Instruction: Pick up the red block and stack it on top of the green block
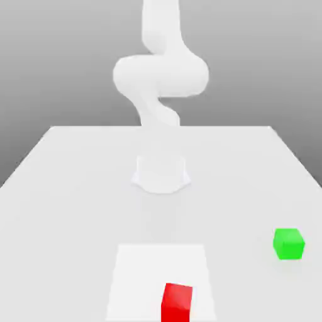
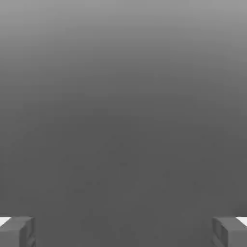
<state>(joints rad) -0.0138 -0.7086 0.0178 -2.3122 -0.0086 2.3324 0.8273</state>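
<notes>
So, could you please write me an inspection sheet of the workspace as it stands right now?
Surface: white table, with a brighter white square patch near the front edge.
Job's things: red block sits on the patch at the frame's bottom edge; green block rests apart, toward the exterior view's right. Not stacked.
Clutter: nothing seen.
Grippers: gripper open, fingers wide apart, nothing between them.
Cables: nothing seen.
Surroundings: white arm rising from its base at mid-table; plain grey backdrop.
</notes>
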